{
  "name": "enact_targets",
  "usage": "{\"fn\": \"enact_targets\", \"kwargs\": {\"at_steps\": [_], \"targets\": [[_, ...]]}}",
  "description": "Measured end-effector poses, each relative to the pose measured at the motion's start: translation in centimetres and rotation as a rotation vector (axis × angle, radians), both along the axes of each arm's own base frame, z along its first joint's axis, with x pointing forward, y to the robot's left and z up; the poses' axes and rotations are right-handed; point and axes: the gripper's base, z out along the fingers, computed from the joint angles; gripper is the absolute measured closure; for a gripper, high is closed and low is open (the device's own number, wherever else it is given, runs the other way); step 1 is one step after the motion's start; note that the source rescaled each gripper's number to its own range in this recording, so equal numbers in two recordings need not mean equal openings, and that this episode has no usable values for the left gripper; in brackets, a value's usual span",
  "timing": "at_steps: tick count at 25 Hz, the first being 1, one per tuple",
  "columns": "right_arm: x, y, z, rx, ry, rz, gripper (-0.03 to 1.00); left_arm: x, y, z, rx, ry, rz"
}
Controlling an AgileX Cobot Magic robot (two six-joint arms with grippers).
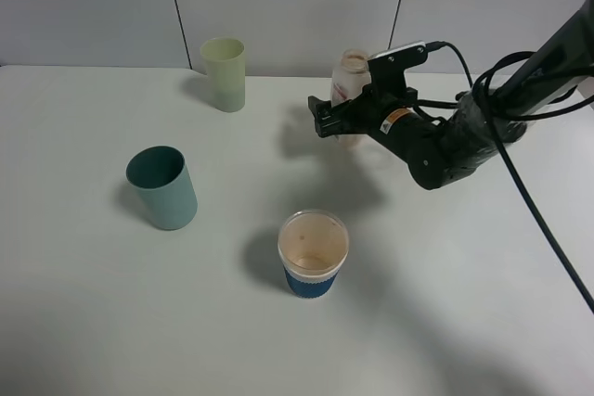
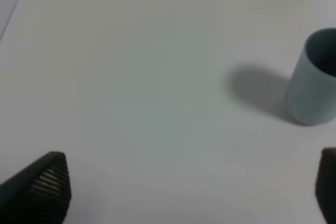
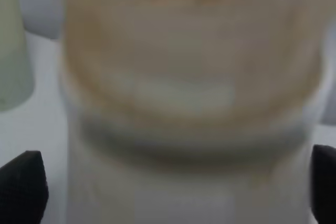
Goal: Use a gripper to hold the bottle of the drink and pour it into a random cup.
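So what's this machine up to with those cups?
The black right gripper sits around a small translucent plastic bottle standing near the table's far edge, jaws open either side of it. A blue-banded paper cup, a teal cup and a pale green cup stand nearby. The left gripper hangs open, idle.

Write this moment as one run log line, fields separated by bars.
right end effector: open around bottle | bottle: upright on table | left end effector: open, empty
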Motion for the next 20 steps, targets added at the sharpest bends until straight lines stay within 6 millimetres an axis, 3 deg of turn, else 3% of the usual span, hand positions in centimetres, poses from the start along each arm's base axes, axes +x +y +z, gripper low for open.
{"fn": "enact_targets", "kwargs": {"at_steps": [3, 9, 20], "targets": [[0.0, 0.1, 1.8, 0.005, -0.021, 0.009, -0.03, 0.0, 0.0, 0.0, 0.000, 0.000, 0.000], [-0.3, 0.0, 7.2, 0.029, -0.087, 0.017, -0.03, 0.0, 0.0, 0.0, 0.000, 0.000, 0.000], [-4.1, -1.7, 20.1, -0.045, -0.303, 0.025, -0.03, 0.0, 0.0, 0.0, 0.000, 0.000, 0.000]]}}
